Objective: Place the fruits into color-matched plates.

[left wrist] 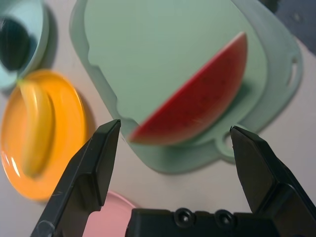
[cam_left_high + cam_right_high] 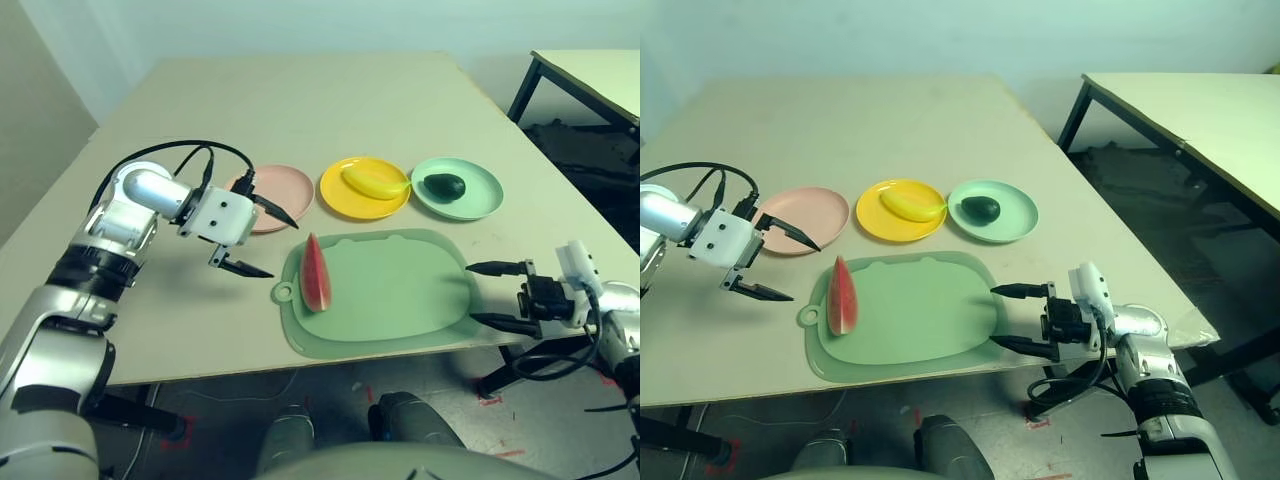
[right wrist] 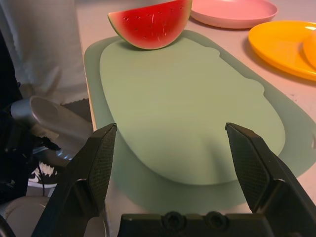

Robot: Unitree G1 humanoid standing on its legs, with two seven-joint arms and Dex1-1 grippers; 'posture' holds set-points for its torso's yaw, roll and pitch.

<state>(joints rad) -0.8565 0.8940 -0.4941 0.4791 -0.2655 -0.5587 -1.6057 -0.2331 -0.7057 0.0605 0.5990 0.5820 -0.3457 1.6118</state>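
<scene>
Smooth plastic on a matt table

3 glossy plastic plates (image 2: 365, 205) sit upper centre on the matt beige table (image 2: 300, 100); the green mat (image 2: 400, 300) looks soft and matt, the watermelon wedge (image 2: 316, 272) smooth with a slight sheen.

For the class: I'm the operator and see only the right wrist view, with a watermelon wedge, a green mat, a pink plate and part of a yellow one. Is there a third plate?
Observer: Yes, a mint green plate lies to the right of the yellow plate, with the avocado in it.
Operator: Is the yellow plate filled?
Observer: The banana lies in it.
Operator: Where is the left gripper?
Observer: The left gripper hangs open between the pink plate and the mat's ring tab, near the watermelon wedge.
Operator: Is the pink plate empty?
Observer: Yes; the wedge lies on the mat.
</scene>
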